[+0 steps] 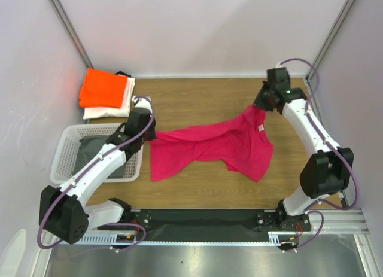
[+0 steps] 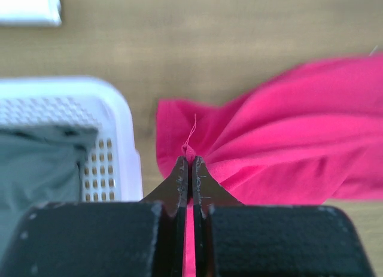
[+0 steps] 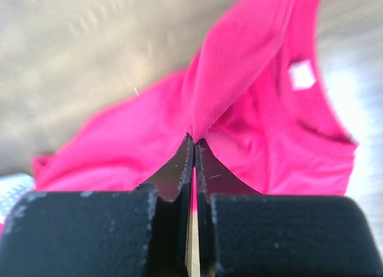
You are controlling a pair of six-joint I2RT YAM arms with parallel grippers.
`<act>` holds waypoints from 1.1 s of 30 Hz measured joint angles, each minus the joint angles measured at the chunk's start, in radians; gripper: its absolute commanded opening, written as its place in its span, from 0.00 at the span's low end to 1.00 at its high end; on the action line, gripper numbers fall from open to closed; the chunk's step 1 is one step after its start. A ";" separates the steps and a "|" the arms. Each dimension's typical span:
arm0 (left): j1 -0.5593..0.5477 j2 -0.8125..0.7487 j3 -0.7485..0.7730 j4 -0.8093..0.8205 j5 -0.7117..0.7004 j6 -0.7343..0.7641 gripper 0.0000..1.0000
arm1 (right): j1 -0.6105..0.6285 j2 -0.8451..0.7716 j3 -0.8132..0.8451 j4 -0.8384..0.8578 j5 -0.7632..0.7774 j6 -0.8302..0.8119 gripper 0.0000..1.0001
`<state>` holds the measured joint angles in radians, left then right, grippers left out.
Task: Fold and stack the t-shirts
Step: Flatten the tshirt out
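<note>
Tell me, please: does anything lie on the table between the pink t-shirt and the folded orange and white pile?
Nothing loose lies on the wood between them. Only the left arm crosses there, the left tool shut on the pink t-shirt. The basket sits nearer the arm bases than the pile, beside that path.

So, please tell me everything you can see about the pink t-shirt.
The pink t-shirt is plain magenta soft cloth. It lies unfolded and wrinkled, spread across the wooden table between the two arms. A white label shows inside its neck. The left fingers are shut on its left edge. The right fingers are shut on cloth near the collar, where it rises in a fold.
</note>
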<state>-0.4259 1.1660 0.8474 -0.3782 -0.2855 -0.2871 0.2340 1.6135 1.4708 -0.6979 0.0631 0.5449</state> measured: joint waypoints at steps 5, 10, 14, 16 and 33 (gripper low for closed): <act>0.010 0.048 0.150 0.023 -0.027 0.023 0.00 | -0.108 -0.030 0.085 0.061 -0.058 -0.026 0.00; 0.025 0.131 0.389 0.092 -0.056 0.082 0.00 | -0.179 -0.028 0.252 0.101 -0.108 -0.058 0.00; 0.041 0.151 0.503 0.145 -0.076 0.125 0.00 | -0.238 -0.020 0.433 0.127 -0.154 -0.076 0.00; 0.053 0.153 0.545 0.175 -0.079 0.143 0.00 | -0.269 -0.016 0.514 0.139 -0.178 -0.080 0.00; 0.068 0.050 0.708 0.235 -0.075 0.270 0.00 | -0.317 -0.143 0.716 0.132 -0.288 -0.117 0.00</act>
<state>-0.3576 1.2156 1.5555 -0.1436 -0.3603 -0.0174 -0.0826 1.4700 2.1872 -0.5663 -0.2245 0.4274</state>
